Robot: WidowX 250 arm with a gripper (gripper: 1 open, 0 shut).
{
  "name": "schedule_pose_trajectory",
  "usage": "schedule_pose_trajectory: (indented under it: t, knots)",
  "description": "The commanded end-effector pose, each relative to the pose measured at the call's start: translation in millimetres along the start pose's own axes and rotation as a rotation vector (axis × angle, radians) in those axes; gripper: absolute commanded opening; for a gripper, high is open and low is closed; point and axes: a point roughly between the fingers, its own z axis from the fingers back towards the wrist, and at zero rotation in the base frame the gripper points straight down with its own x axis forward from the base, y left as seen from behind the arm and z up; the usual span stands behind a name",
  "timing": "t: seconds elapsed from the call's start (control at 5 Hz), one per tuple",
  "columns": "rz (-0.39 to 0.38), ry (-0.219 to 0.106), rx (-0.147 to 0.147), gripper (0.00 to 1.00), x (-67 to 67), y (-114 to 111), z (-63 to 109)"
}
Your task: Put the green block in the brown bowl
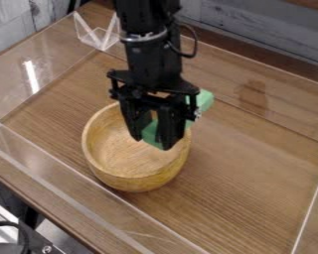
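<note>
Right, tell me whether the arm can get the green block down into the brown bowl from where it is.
Probably yes. The black gripper, its fingers shut on the flat bright green block, hangs above the round light brown wooden bowl, and nothing lies in the bowl to block it.

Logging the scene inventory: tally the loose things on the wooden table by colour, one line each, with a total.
Green: 1, the green block, held in the gripper over the bowl.
Brown: 1, the brown bowl.
Total: 2
</note>
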Motion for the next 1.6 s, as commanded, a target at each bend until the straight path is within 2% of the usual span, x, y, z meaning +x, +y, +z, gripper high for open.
schedule_pose_trajectory:
  t: [0.0, 1.4]
  knots:
    - [-0.011, -0.032, -0.007, 0.00, 3.9, 4, 4.7]
    - [-0.024, -0.038, -0.043, 0.00, 11.4, 16, 1.9]
